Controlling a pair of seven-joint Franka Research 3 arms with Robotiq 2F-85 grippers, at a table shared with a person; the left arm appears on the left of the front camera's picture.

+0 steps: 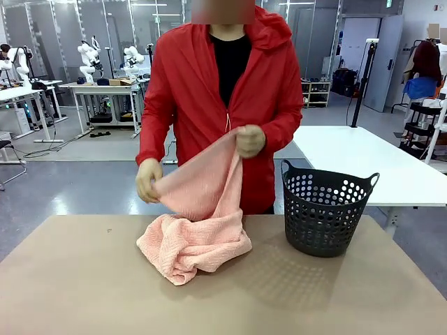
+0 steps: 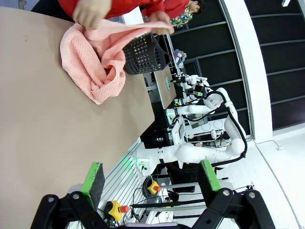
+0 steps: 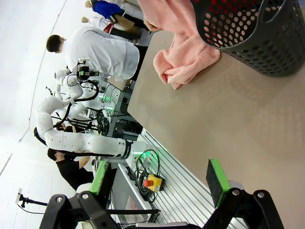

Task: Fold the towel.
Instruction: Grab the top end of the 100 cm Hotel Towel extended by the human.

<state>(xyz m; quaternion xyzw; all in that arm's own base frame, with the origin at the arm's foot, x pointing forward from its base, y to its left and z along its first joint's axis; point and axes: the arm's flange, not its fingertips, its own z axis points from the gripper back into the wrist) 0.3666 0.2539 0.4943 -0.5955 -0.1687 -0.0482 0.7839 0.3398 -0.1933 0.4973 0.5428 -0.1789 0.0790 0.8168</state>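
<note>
The salmon-pink towel point(image 1: 197, 237) lies bunched on the brown table point(image 1: 84, 293), its upper part lifted by the person's two hands point(image 1: 249, 140). It also shows at the far end of the table in the left wrist view point(image 2: 90, 62) and beside the basket in the right wrist view point(image 3: 186, 57). My left gripper point(image 2: 151, 177) stands open at the near table edge, well short of the towel. My right gripper point(image 3: 159, 176) is open too, over the near table edge, with nothing between its fingers.
A black perforated basket point(image 1: 325, 213) stands on the table right of the towel. The person in a red jacket point(image 1: 209, 91) stands at the far edge. A white table point(image 1: 363, 164) sits behind on the right.
</note>
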